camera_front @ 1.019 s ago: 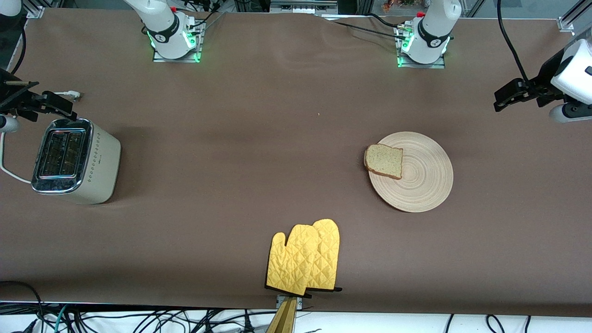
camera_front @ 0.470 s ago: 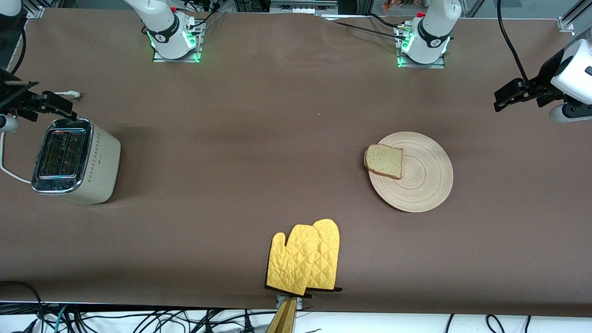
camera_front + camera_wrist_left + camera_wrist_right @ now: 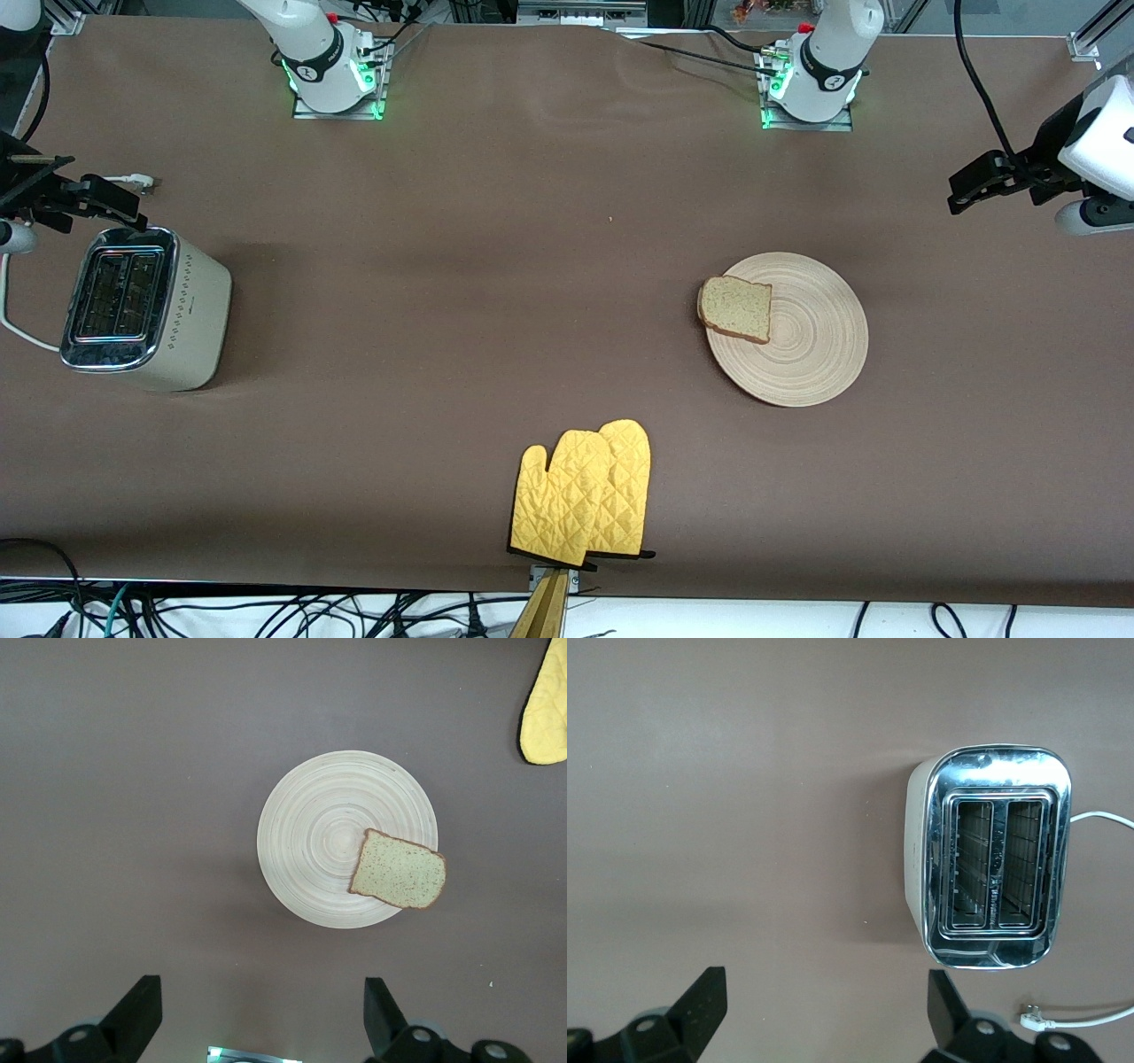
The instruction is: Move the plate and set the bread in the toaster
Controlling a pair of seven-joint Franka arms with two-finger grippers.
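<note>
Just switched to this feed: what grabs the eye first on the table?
The yellow oven mitts at the table edge nearest the front camera stand out most. The bread lies on the plate, overhanging its rim, toward the left arm's end; the toaster stands empty at the right arm's end. The left gripper and right gripper hang open, holding nothing.

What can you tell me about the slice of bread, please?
The bread is one squarish, light tan, speckled slice with a darker brown crust. It lies flat at the edge of the wooden plate, on the side toward the toaster, one corner overhanging the rim. No gripper touches it.
</note>
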